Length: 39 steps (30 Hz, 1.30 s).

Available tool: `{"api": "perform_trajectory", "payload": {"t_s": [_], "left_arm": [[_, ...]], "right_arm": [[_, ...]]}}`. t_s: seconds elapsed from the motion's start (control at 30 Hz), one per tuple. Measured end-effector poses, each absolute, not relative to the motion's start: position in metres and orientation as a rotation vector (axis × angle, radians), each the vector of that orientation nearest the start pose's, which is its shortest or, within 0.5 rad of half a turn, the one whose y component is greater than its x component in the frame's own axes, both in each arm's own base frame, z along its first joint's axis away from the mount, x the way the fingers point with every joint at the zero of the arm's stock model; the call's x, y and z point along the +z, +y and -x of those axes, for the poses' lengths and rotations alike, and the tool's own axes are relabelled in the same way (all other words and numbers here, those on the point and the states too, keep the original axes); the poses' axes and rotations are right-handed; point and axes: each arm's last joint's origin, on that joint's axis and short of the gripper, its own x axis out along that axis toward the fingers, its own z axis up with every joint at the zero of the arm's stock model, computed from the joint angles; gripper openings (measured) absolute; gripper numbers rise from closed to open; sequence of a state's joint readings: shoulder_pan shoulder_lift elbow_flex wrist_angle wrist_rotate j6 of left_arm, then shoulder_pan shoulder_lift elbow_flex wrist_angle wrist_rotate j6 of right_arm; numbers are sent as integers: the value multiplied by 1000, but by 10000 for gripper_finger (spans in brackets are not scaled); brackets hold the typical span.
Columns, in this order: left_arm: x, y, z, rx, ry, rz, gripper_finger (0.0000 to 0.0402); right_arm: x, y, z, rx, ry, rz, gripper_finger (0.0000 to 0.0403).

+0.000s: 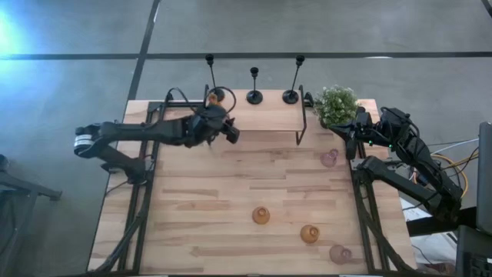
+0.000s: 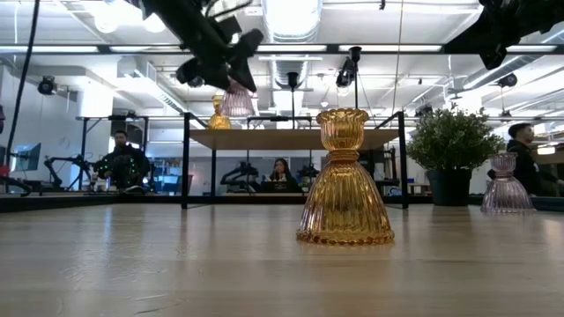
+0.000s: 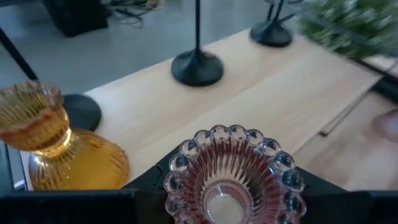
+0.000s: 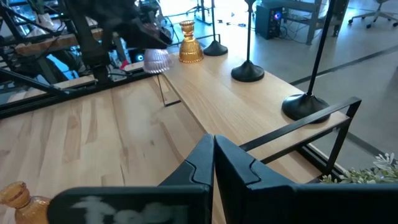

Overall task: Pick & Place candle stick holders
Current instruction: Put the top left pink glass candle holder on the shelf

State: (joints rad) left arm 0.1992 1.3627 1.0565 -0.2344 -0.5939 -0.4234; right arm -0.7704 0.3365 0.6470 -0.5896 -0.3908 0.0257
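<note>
1. On the shelf (image 1: pixel 269 115) at the back of the table (image 1: pixel 192 231), three black holders stand in a row: one (image 1: pixel 210 77) at the left end, one (image 1: pixel 254 96) in the middle and one (image 1: pixel 290 96) toward the right.
2. Beside the leftmost of them an amber glass holder (image 1: pixel 219 95) already sits on the shelf board, so one small glass holder looks to be placed.
3. The left gripper (image 1: pixel 229 132) hangs at the shelf's front left, closed around a pink glass holder (image 3: pixel 229 177); the low view shows it held in the air level with the shelf top, not yet set down.
4. Judging by that, the step in hand is the second glass placement, roughly a third of the glass ones dealt with once it lands.
5. Four glass holders remain on the table: an amber one (image 1: pixel 261 215) near the middle, another amber one (image 1: pixel 309 233) toward the front, a pink one (image 1: pixel 340 253) at the front right and a pink one (image 1: pixel 330 158) by the right edge.
6. The count: three black holders, three amber glass ones, three pink glass ones.
7. The right gripper (image 4: pixel 213 163) waits over the table's right edge near the plant (image 1: pixel 336 104), its fingers pressed together on nothing.
</note>
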Motion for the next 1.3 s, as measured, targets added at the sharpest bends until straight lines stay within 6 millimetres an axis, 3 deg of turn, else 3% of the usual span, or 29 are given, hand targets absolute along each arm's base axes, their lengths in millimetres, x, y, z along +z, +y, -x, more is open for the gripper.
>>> {"api": "perform_trajectory", "payload": {"t_s": [0.27, 0.87, 1.3], "left_arm": [[275, 83, -309, 962, 355, 245, 139], [280, 115, -303, 1046, 341, 268, 139], [277, 125, -303, 1021, 359, 269, 139]], "right_arm": [[297, -45, -63, -381, 230, -180, 8], [297, -45, -63, -381, 230, -179, 8], [297, -45, -63, -381, 230, -179, 8]]}}
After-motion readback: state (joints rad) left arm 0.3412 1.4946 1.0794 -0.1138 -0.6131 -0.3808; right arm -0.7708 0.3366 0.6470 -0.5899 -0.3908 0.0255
